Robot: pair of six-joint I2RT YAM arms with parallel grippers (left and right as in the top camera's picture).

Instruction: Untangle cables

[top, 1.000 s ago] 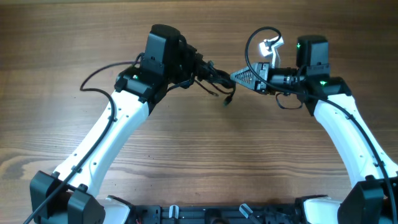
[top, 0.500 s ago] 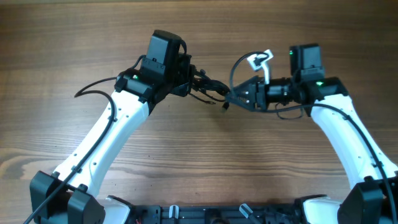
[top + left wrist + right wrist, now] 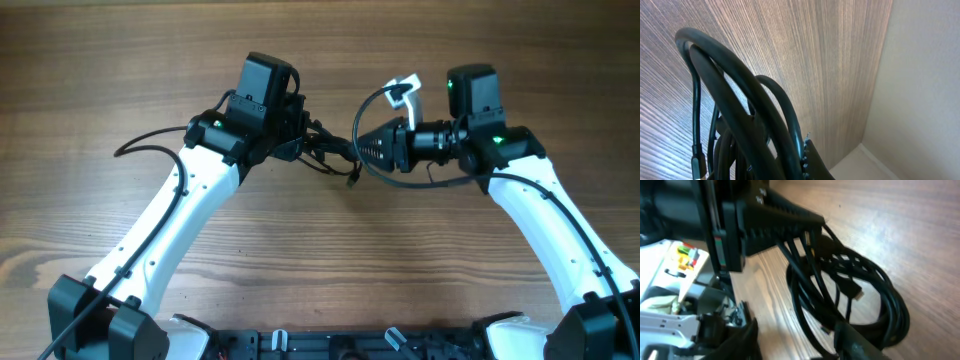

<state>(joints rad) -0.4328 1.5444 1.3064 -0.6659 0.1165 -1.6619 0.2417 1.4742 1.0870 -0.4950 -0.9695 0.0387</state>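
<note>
One bunch of cables (image 3: 855,288), left pincer (image 3: 330,143) seemingly clamped on it, right pincer (image 3: 362,152) apart

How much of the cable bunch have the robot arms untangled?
Nothing looks done yet: the cables are in one looped bunch. In hand: the left gripper pinches the bunch while the right gripper, open, points at it. Left: pulling every cord apart.

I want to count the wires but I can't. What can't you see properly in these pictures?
1. Overhead: the cables are too small and bunched to count.
2. Left wrist: cable loops against the lens hide nearly all of the left fingers.
3. Right wrist: the bottom edge cuts off the right fingers.
</note>
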